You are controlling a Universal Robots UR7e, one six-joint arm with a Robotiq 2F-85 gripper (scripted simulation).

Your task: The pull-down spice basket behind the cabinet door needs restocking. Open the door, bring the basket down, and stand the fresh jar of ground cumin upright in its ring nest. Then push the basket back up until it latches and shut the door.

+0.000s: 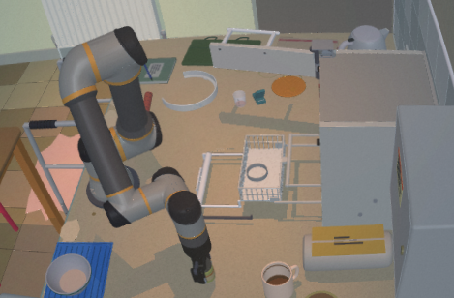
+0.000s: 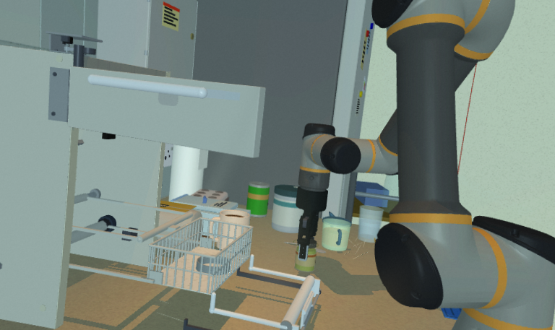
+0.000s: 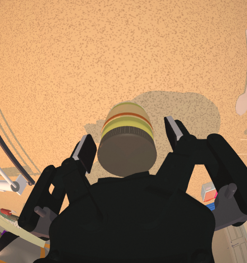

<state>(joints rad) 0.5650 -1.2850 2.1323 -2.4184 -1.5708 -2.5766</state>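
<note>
Near the front edge of the cork-coloured counter the cumin jar (image 3: 127, 137) stands upright, a small jar with yellow-green and orange bands and a dark ribbed lid, and my open gripper (image 3: 129, 144) hangs straight down over it with a finger on either side of the lid. From the side the jar (image 2: 305, 260) shows under the fingers (image 1: 202, 273). The wire basket (image 1: 262, 168) is pulled down in front of the cabinet (image 1: 361, 145). Its ring nest (image 1: 257, 172) is empty. The cabinet door (image 2: 163, 110) is swung open.
Behind the jar stand a green can (image 2: 258, 199), a white tub (image 2: 286, 208), a pale mug (image 2: 336, 233) and a clear cup (image 2: 370, 223). A coffee mug (image 1: 278, 279) and a toaster-like box (image 1: 347, 246) sit to the side. A bowl (image 1: 68, 274) rests on a blue mat.
</note>
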